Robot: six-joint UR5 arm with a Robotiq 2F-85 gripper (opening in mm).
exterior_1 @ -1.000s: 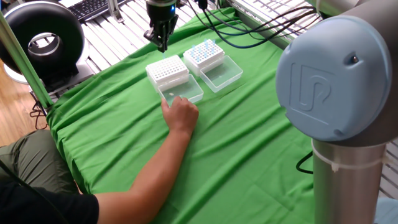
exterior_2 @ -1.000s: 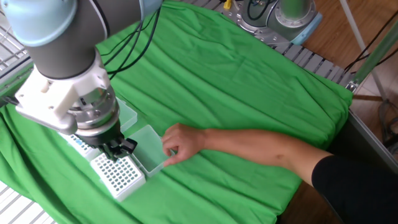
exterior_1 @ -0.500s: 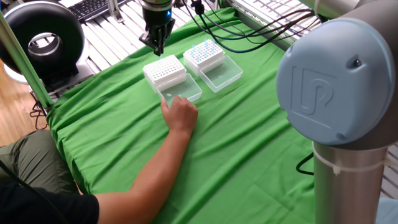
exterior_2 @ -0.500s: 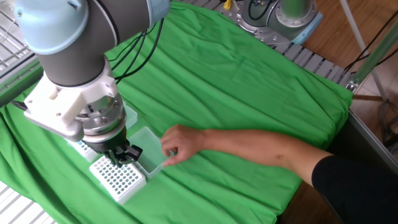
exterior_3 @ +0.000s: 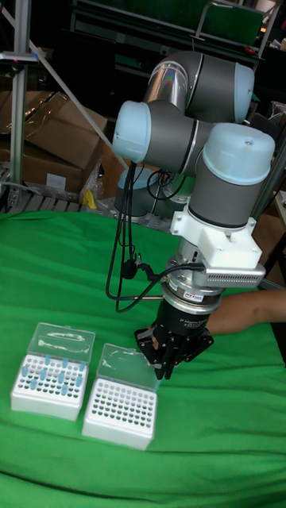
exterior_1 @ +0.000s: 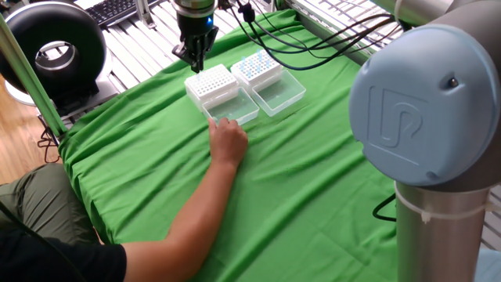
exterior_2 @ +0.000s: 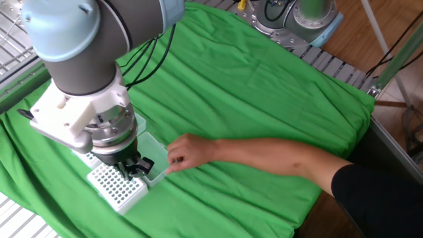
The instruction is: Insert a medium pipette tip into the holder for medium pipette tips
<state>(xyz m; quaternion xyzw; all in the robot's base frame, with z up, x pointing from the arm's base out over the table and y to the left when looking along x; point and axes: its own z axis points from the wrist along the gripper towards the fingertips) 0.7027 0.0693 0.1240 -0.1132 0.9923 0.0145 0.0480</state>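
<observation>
The gripper [exterior_3: 166, 367] hangs with its dark fingers drawn close together, pointing down at the rear edge of the holder for medium pipette tips [exterior_3: 120, 411]; whether a tip sits pinched between them cannot be told, since the fingertips hide it in every view. To seat a tip well, the fingers should probably stay vertical over one chosen hole, centre on it and come down slowly and straight, because a tilted approach could catch on the hole's rim or nudge the light rack across the cloth. This holder is a white plastic block with a grid of small round holes, its clear hinged lid [exterior_1: 234, 111] laid open flat. A person's hand [exterior_1: 228, 142] rests at that lid's edge. Just beside it, the second rack [exterior_3: 47, 384] holds pale blue tips. Everything lies on a wrinkled green cloth [exterior_1: 297, 180].
</observation>
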